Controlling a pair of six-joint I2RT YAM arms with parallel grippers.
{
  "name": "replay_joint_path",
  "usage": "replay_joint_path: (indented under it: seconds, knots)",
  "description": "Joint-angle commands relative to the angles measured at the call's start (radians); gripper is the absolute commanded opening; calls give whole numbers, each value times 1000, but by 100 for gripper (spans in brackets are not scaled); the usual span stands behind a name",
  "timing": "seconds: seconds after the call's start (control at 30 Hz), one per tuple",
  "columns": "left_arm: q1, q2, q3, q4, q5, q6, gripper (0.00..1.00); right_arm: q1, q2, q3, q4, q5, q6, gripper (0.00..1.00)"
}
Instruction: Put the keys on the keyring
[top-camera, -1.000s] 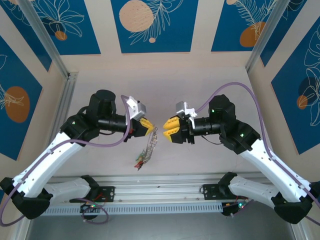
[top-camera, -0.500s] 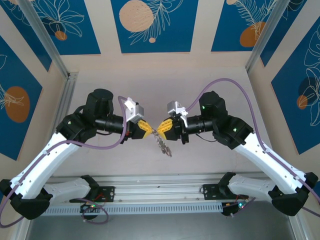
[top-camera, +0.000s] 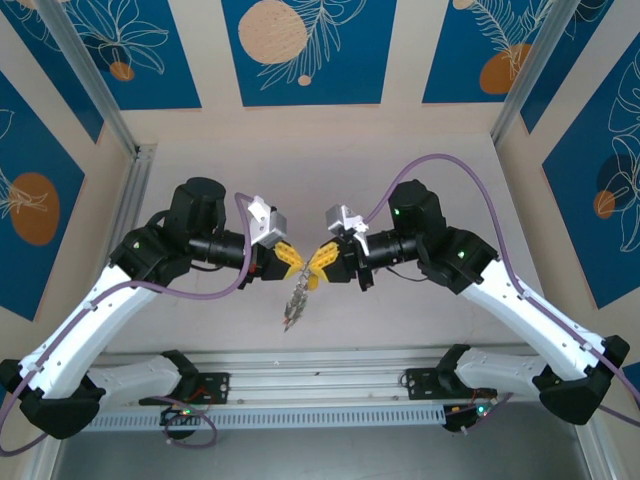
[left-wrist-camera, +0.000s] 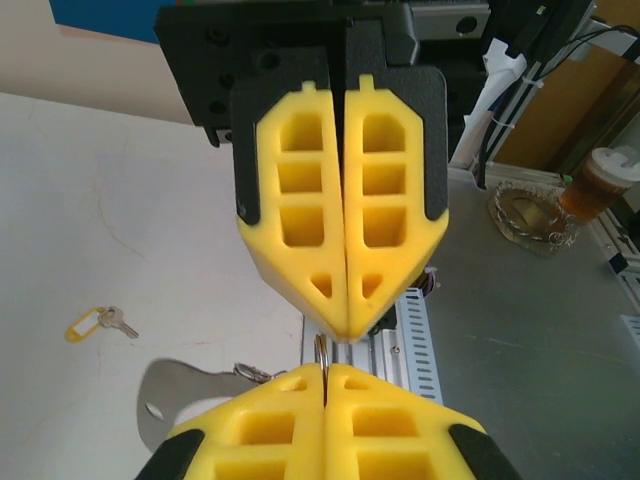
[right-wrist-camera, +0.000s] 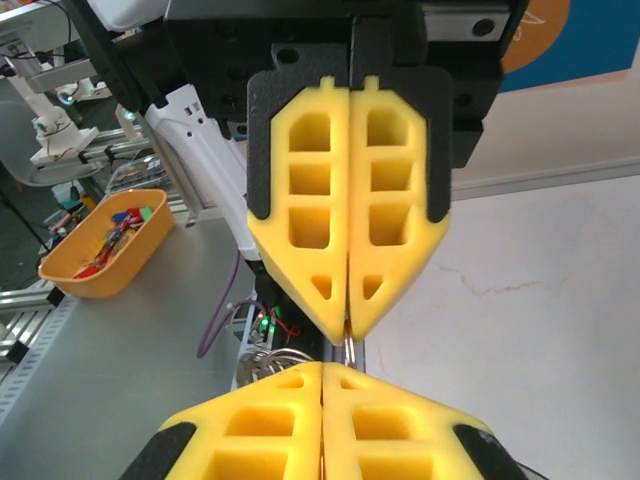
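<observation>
Seen from above, the left claw (top-camera: 298, 262) and the right claw (top-camera: 316, 262) meet tip to tip over the table (top-camera: 420, 170). Both are squeezed shut. The keyring (top-camera: 293, 305) hangs down in a thin bunch right under where they touch. From the left wrist, the left claw (left-wrist-camera: 326, 372) is at the bottom and the right claw (left-wrist-camera: 345, 330) points down at it from the top. Both have their yellow fingers (left-wrist-camera: 290, 210) pressed together. A thin bit of the keyring (left-wrist-camera: 321, 350) sticks up out of the left claw's closed fingers and reaches the right claw's tip. I cannot tell if the right claw is pinching it too. The keys (left-wrist-camera: 97, 323), small with a yellow loop, lie flat on the table (left-wrist-camera: 100, 180) off to the side, well apart from both claws. From the right wrist, the right claw (right-wrist-camera: 322, 368) is at the bottom and shut. The left claw (right-wrist-camera: 348, 330) is above it, shut on the wire. Some loops of the keyring (right-wrist-camera: 268, 363) peek out beside the tips. An orange tub (right-wrist-camera: 95, 272) with little coloured things sits far off.
</observation>
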Motion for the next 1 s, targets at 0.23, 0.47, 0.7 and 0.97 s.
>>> replay_joint_path:
  seconds: [0.23,0.47,0.7,0.97]
  knots:
    - [3,-9,55,15,40,19,0,17,14,29,-30,-56,-26,3]
    - [1,-3,55,12,31,19,0,30,24,24,-4,-48,-12,0]
    - [2,-29,34,57,45,-13,0,30,-36,-53,111,-23,26,0]
    - [2,-41,22,74,67,-22,0,31,-35,-58,106,11,36,10]
